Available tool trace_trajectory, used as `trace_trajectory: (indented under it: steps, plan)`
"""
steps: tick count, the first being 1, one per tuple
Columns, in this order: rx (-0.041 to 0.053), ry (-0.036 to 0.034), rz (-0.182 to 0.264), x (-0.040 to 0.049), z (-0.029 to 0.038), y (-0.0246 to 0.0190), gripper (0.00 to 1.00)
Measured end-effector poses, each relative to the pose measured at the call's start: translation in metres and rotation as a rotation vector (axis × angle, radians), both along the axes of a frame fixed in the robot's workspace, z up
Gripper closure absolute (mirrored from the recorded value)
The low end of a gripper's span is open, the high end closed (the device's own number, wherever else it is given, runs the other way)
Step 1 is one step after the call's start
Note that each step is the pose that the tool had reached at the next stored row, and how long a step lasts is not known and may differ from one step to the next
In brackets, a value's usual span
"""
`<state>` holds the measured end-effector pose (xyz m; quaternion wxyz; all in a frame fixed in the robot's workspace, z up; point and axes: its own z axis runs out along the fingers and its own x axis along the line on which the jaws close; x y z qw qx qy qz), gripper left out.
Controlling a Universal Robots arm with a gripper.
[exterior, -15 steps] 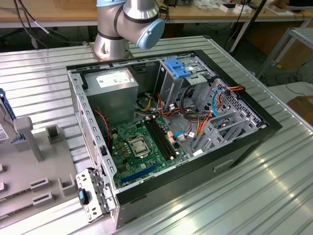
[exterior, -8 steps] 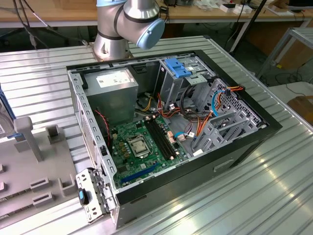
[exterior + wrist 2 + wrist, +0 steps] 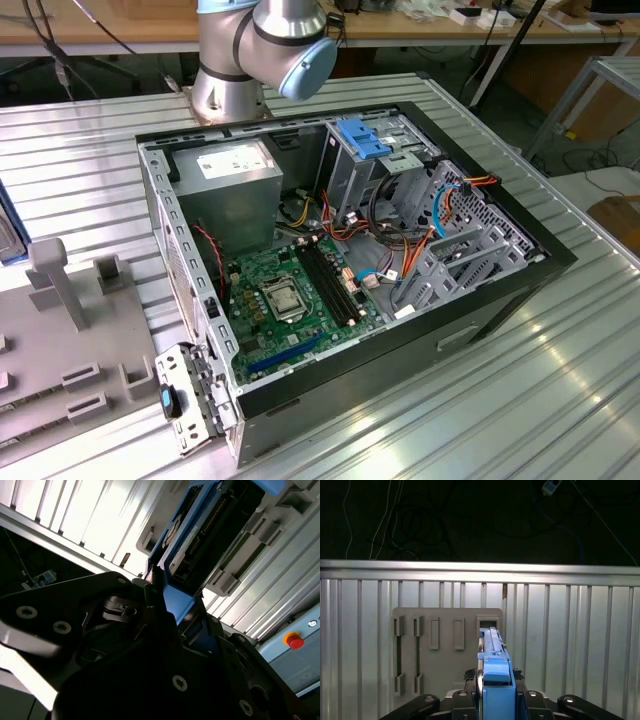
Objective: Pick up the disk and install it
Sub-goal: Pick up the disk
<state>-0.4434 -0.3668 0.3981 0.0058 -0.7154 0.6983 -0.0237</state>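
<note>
The big ribbed silver metal table (image 3: pixel 560 400) fills the lower right of the exterior view. In the middle of it lies the open black computer case (image 3: pixel 480 325). A flat grey plastic holder plate with slots (image 3: pixel 60 350) sits at the exterior view's left. In the first wrist view, the black gripper (image 3: pixel 495 695) is squeezed onto the disk (image 3: pixel 491 652), a flat silver-grey drive with bright blue rails. The disk hangs on edge above the plate. It is out of the slot. I think the disk is stiff, a bit heavy and easy to hurt. The blue side rails look best to hold.
</note>
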Motion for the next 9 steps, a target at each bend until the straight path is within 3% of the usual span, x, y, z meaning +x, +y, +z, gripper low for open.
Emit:
trace_trajectory:
  steps: [9]
  plan:
    - [0.0, 0.0, 0.0, 0.0, 0.0006, 0.0, 0.63]
